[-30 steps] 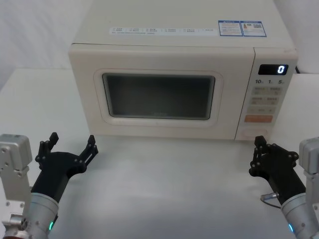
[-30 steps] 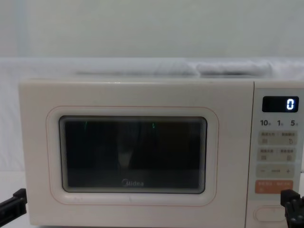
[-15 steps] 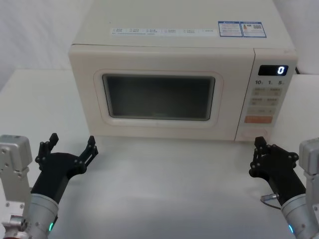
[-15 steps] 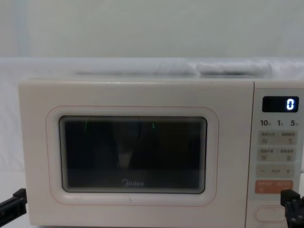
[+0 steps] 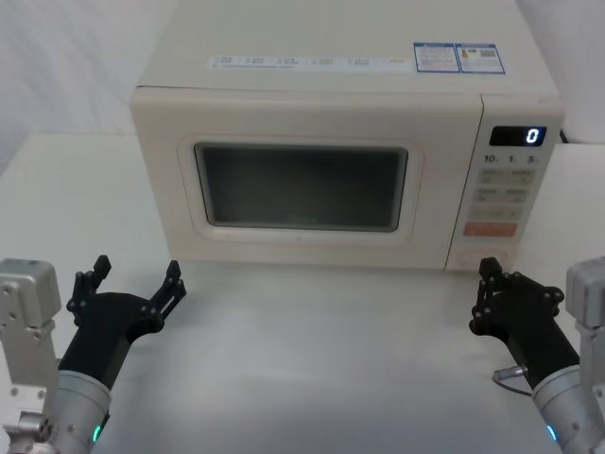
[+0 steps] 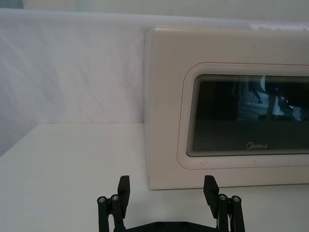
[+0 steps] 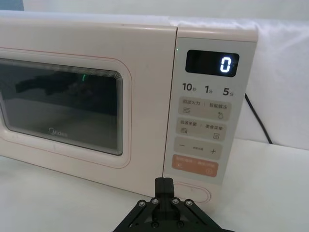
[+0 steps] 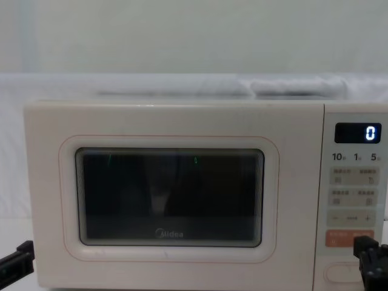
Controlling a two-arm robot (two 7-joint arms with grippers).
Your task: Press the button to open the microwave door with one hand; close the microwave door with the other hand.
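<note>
A cream-white microwave (image 5: 340, 142) stands at the back of the white surface (image 5: 312, 359), its front facing the robot. The microwave door (image 5: 298, 180) is flush with the front — a wide panel with a dark glass window, a thin pink outline and a grey "Midea" logo under the glass. To the door's right runs the control panel (image 7: 205, 111), with a lit display (image 7: 212, 63) reading 0, rows of small beige buttons and an orange rectangular button (image 7: 195, 166). The button (image 7: 195, 192), plain cream and oblong with a raised rim, sits at the very bottom of that panel, under the orange one. The right claw (image 5: 484, 293) is low at the front right of the surface, just before the microwave's lower right corner, its black fingers drawn together to a narrow tip; in the right wrist view that tip lies directly in front of the button, and whether it touches cannot be told. In the chest view it overlaps the panel's lower right edge. The left claw (image 5: 132, 284) hovers low over the surface at the front left, well apart from the microwave, its two fingers (image 6: 124, 187) spread wide and holding nothing, pointed toward the door's left corner.
</note>
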